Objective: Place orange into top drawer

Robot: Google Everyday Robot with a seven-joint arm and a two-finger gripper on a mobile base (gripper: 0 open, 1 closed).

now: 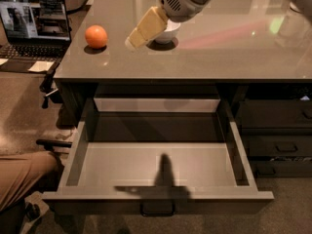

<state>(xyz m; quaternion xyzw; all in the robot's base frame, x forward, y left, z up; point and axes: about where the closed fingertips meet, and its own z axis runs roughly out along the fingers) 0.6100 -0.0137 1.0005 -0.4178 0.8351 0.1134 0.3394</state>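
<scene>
The orange [96, 36] sits on the glossy grey countertop [219, 57] at the far left. My gripper [134, 42] hangs over the counter, to the right of the orange and apart from it, its tan fingers [146, 27] slanting down to the left. It holds nothing that I can see. The top drawer [158, 167] is pulled fully open below the counter's front edge; its grey bottom is bare and my arm's shadow falls on it. Its dark handle [157, 209] is at the front.
A white bowl [167, 32] stands on the counter just behind my gripper. An open laptop [34, 26] is at the left on a lower surface. Narrower dark drawers [278, 130] are at the right. A person's leg [22, 177] is at lower left.
</scene>
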